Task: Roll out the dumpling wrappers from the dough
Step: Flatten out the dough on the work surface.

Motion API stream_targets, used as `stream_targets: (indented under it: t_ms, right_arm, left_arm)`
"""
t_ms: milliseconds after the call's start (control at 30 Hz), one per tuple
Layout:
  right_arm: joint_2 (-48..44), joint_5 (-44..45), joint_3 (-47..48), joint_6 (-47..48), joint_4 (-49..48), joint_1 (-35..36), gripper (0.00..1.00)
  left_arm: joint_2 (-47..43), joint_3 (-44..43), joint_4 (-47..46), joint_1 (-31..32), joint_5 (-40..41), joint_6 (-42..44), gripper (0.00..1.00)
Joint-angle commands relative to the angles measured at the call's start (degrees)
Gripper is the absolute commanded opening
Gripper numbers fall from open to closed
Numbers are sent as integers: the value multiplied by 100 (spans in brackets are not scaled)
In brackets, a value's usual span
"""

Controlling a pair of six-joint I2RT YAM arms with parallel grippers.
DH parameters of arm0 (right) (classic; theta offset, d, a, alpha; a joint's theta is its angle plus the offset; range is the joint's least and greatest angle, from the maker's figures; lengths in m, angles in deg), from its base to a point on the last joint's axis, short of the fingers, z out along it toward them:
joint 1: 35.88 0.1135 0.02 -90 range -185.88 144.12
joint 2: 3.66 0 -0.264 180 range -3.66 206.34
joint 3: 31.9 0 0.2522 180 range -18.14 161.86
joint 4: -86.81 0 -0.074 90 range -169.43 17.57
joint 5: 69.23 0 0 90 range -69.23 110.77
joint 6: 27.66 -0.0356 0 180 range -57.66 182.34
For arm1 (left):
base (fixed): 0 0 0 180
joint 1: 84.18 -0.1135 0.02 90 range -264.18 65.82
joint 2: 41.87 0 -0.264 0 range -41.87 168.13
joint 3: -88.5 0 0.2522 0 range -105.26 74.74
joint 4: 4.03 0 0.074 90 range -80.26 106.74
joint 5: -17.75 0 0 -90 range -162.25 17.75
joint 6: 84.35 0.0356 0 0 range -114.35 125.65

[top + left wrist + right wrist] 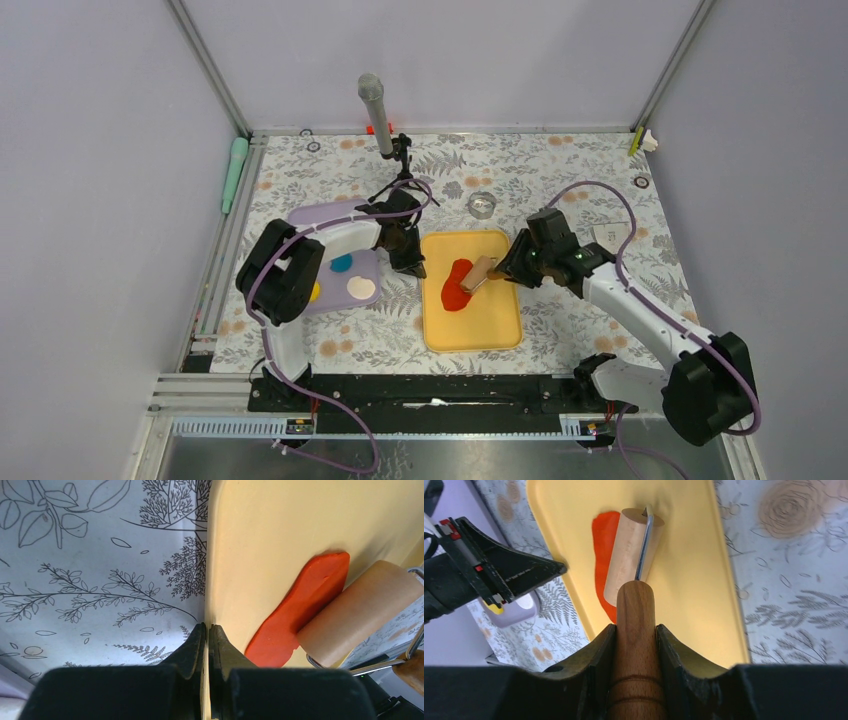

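- Where spread on the yellow tray, shows as a single piece of red dough: flat, smooth, matte, bright orange-red, longer than wide, broad at the near end and narrower toward the far end, not a round disc.
- Lies in the left half of that tray, near the left rim without crossing it; from the left wrist reads as a thin slab with a soft, rounded edge.
- Touches the pale wooden roller of a rolling pin, set slantwise on its far right part and hiding some of the red.
- Yellow tray: shallow, rounded corners, dough and roller inside.
- Lavender tray just left of the yellow one, partly under the left arm; inside, a blue disc, a cream disc and a yellow disc, each apart from the others.
- Small round shiny dish beyond the yellow tray on the floral cloth; contents too small to tell.
- Left arm folded at the elbow, forearm crossing above the lavender tray, left gripper pointing down at the yellow tray's left rim; fingers pinched tight on that rim, a sliver of yellow between them.
- Right arm stretched diagonally from the near right corner toward the tray, right gripper tilted down; jaws partway apart and clasped around the dark wooden handle of the rolling pin, with a metal bracket joining handle to roller.
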Motion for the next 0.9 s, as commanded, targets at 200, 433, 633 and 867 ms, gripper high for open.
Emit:
stream_targets:
  t_ms: [200, 433, 633, 867]
  right_arm:
    - [-294, 173, 451, 435, 1444, 8, 0]
    - [-244, -458, 1053, 382, 1000, 28, 0]
    - [117, -696, 1305, 373, 478, 135, 0]
    - [486, -1049, 796, 365, 19, 253, 0]
  left_arm:
    - [243, 116, -281, -16, 61, 74, 0]
    - [257, 52, -184, -12, 65, 212, 0]
    - [267, 40, -166, -12, 62, 214, 0]
    - [229, 59, -133, -12, 100, 217, 0]
